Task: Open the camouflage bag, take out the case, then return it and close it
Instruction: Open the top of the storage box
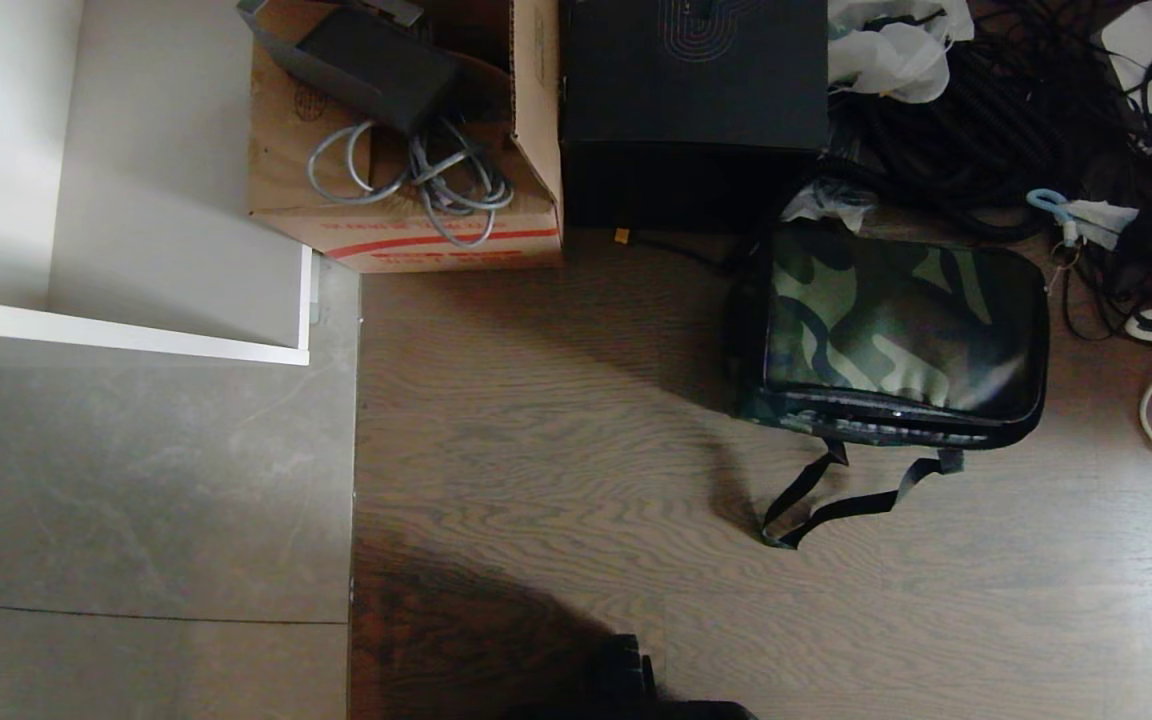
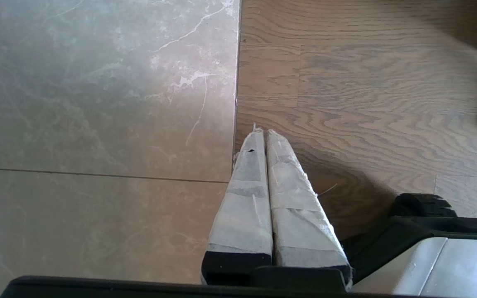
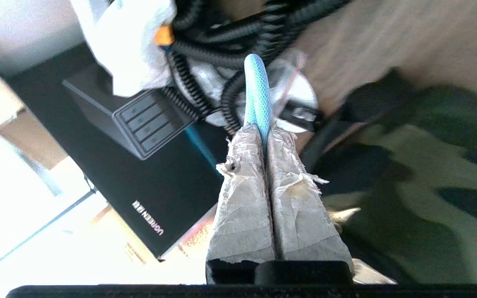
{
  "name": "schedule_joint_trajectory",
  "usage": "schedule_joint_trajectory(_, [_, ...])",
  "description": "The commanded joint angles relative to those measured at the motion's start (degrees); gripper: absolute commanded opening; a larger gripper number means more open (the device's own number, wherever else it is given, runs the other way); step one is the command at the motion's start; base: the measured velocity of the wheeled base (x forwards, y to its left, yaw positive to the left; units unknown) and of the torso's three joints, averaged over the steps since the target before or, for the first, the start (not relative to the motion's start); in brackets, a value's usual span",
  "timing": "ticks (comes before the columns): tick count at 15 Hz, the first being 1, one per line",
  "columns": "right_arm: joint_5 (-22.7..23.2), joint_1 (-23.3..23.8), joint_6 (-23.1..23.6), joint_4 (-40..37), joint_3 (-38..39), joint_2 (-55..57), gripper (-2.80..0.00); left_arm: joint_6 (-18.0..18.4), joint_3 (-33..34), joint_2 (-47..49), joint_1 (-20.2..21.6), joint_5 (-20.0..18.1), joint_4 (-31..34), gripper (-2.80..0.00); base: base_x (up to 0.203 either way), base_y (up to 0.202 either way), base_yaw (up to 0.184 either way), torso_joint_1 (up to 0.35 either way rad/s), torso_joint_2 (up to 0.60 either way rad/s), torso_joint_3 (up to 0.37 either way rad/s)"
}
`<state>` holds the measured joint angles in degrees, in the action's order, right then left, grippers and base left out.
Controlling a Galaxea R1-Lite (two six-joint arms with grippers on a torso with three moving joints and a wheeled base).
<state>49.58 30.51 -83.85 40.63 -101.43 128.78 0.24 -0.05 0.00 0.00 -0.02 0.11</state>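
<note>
Hanging parked over the tile/wood floor seam, L gripper is keeping its jaws pressed together, empty. Camouflage bag is lying on wood floor, R of black box. R gripper is pinching a light-blue loop by the bag.

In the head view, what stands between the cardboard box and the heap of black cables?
The tall black box, seen in the head view: cardboard box on one side, black cables on the other.
</note>
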Motion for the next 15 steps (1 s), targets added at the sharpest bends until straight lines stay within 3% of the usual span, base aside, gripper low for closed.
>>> schedule_joint_trajectory(1, [0.2, -0.4, -0.5, 0.4, -1.7, 0.8, -2.80, 0.0, 0.0, 0.0, 0.0, 0.0, 0.0, -2.80, 0.000, 0.000, 0.000, 0.000, 0.00, 0.000])
schedule_joint_trajectory(3, [-0.6, -0.8, -1.2, 0.5, -5.1, 2.1, -2.80, 0.0, 0.0, 0.0, 0.0, 0.0, 0.0, -2.80, 0.000, 0.000, 0.000, 0.000, 0.00, 0.000])
schedule_joint_trajectory(7, [-2.6, -1.7, -7.9, 5.3, -9.5, 3.5, -2.80, 0.0, 0.0, 0.0, 0.0, 0.0, 0.0, -2.80, 0.000, 0.000, 0.000, 0.000, 0.00, 0.000])
schedule_joint_trajectory(11, [-2.7, -2.0, -19.8, 15.0, -9.4, 3.4, -2.80, 0.0, 0.0, 0.0, 0.0, 0.0, 0.0, -2.80, 0.000, 0.000, 0.000, 0.000, 0.00, 0.000])
schedule_joint_trajectory(14, [-2.6, 0.0, -20.3, 15.2, -7.8, 2.9, -2.80, 0.0, 0.0, 0.0, 0.0, 0.0, 0.0, -2.80, 0.000, 0.000, 0.000, 0.000, 0.00, 0.000])
schedule_joint_trajectory(15, [-2.5, 0.2, -20.2, 14.9, -6.8, 2.3, 0.00, 0.0, 0.0, 0.0, 0.0, 0.0, 0.0, -2.80, 0.000, 0.000, 0.000, 0.000, 0.00, 0.000])
